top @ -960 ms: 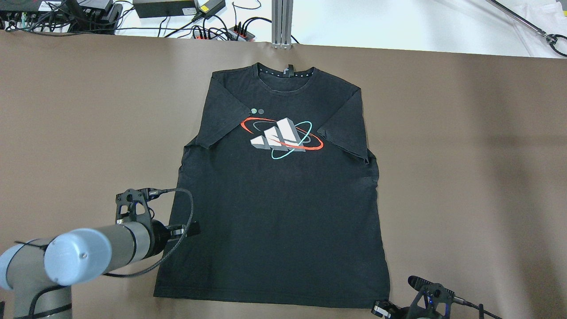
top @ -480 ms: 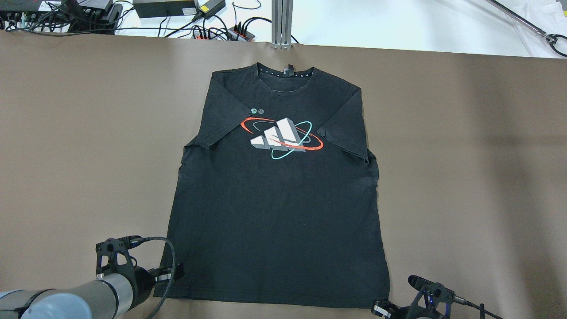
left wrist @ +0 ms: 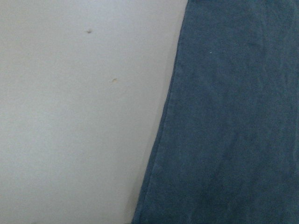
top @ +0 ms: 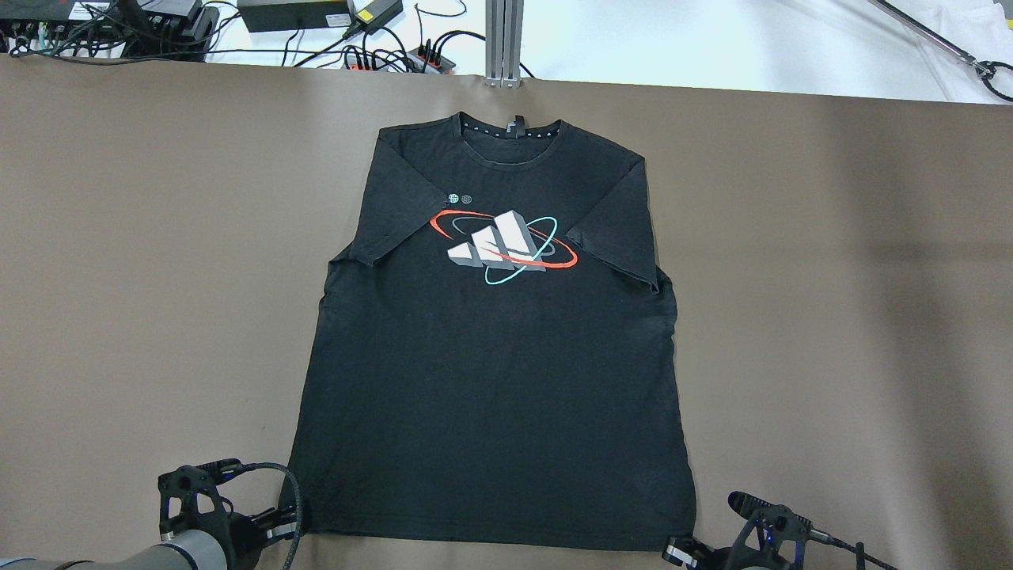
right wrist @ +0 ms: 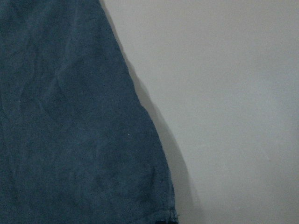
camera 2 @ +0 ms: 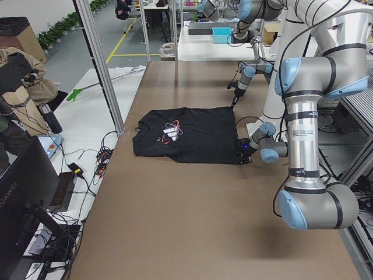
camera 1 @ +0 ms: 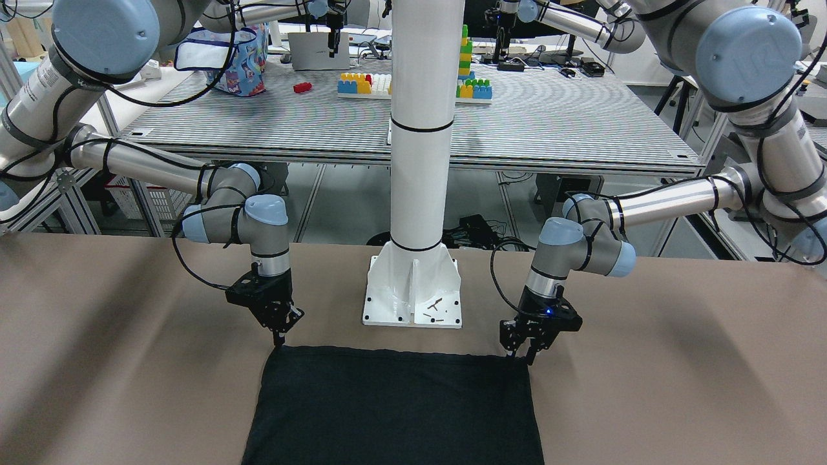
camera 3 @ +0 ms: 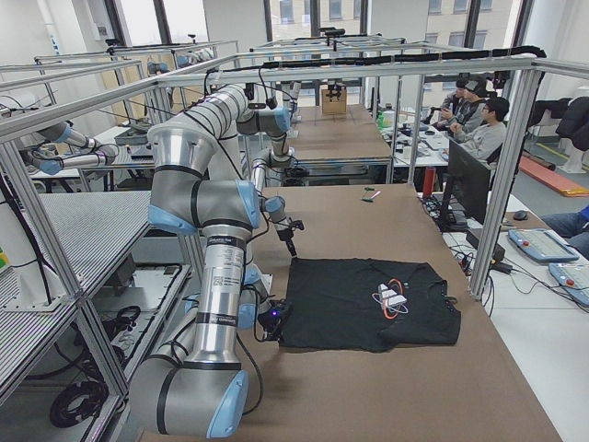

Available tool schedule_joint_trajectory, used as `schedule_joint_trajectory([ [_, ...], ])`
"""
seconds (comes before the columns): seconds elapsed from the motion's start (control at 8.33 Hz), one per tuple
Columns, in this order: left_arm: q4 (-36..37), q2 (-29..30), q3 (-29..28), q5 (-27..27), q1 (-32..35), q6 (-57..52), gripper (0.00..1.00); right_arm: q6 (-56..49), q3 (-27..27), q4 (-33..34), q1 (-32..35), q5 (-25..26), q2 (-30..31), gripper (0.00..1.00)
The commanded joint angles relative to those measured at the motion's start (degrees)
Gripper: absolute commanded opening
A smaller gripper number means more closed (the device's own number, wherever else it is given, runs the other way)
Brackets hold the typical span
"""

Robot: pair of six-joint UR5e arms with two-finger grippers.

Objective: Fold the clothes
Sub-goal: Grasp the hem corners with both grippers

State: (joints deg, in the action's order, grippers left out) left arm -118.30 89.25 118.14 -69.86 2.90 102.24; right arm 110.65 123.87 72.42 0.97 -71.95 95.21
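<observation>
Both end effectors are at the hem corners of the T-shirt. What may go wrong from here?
The left end effector and the right end effector stand at the corners of the T-shirt, so either may catch too little cloth and slip. The sleeves, folded inward, may shift during lifting.

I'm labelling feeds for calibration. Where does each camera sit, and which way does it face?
Front-facing: across the table, facing the robot; both arms, white pole, T-shirt hem.
Overhead: behind the robot, looking down; whole T-shirt, left gripper, right gripper.
Exterior left: table's end; left arm near.
Exterior right: opposite end; right arm near.
Left wrist: down onto T-shirt edge; no body visible.
Right wrist: same, opposite edge.
Shared: front-facing and overhead both show the grippers at the hem corners.
</observation>
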Motion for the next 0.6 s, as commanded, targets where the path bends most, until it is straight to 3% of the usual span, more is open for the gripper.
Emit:
schedule_joint_trajectory([
  [0.0,0.0,-0.9,0.1,0.8,-0.8,0.5,0.55,0.0,0.1,0.0,0.0,0.1,0.0,0.0],
  [0.24,0.0,-1.8,0.5,0.8,-0.8,0.6,0.54,0.0,0.1,0.0,-0.1,0.1,-0.1,0.0],
  [0.48,0.0,-1.7,0.6,0.8,-1.7,1.7,0.41,0.0,0.1,0.0,-0.1,0.1,-0.1,0.0],
])
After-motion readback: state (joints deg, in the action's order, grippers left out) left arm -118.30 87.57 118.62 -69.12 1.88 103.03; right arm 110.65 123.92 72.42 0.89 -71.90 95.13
